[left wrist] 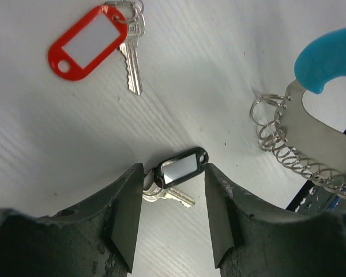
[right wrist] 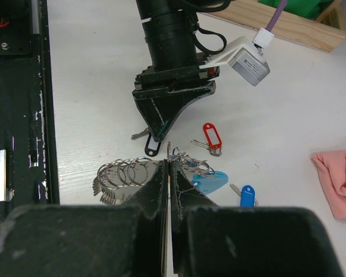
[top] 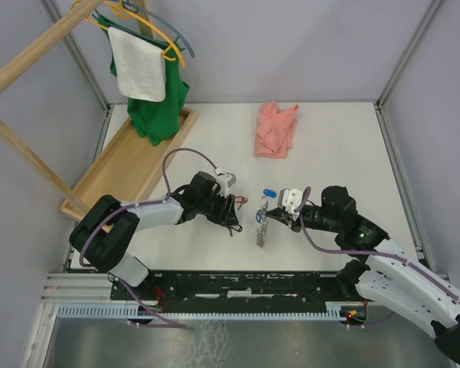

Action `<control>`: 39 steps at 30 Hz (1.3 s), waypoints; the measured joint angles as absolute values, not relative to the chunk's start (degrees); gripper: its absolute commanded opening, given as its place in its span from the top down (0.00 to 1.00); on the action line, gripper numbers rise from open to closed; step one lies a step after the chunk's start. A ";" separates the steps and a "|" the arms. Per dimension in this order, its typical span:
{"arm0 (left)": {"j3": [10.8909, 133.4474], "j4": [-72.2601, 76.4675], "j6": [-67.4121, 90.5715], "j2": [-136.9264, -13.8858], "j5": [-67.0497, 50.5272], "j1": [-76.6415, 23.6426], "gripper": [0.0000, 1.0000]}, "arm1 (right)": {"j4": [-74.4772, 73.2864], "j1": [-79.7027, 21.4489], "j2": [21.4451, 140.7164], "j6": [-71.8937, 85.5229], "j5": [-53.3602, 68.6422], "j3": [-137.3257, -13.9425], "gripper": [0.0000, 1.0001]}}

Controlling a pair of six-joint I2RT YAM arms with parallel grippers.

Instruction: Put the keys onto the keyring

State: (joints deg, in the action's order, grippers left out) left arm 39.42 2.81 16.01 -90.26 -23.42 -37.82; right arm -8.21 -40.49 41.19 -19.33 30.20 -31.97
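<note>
My left gripper (top: 231,211) is open and low over the table, its fingers either side of a black-tagged key (left wrist: 180,168) that lies flat. A red-tagged key (left wrist: 90,40) lies just beyond it, also seen in the top view (top: 241,201). My right gripper (right wrist: 169,164) is shut on the keyring (right wrist: 127,174), a metal strip strung with many silvery rings (left wrist: 288,154) and a light-blue tag (left wrist: 327,56), held well above the table (top: 262,227). A blue-tagged key (right wrist: 247,195) lies on the far side of the keyring. No yellow-tagged key is in view.
A pink cloth (top: 276,129) lies at the back of the table. A wooden tray (top: 126,169) sits at the left under a hanger with a green garment and a white towel (top: 142,65). A black rail (top: 230,282) runs along the near edge.
</note>
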 measured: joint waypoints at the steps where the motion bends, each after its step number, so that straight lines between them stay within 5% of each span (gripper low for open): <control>1: 38.57 2.66 16.21 -89.23 -23.18 -37.74 0.47 | -8.21 -40.49 41.19 -19.31 30.20 -31.97 0.99; 16: 32.69 0.62 16.03 -74.94 -17.82 -37.74 0.49 | -8.19 -40.49 41.19 -19.31 30.83 -31.97 0.99; 31: 32.99 2.79 9.93 -82.61 -15.75 -40.07 0.51 | -8.21 -40.49 41.21 -19.33 31.03 -31.97 0.99; 39: 33.17 4.73 10.07 -84.25 -16.10 -40.27 0.70 | -8.21 -40.49 41.21 -19.33 31.05 -31.97 0.99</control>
State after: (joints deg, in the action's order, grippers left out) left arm 33.17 4.73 10.07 -84.25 -16.10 -40.27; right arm -8.21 -40.49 41.21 -19.33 31.05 -31.97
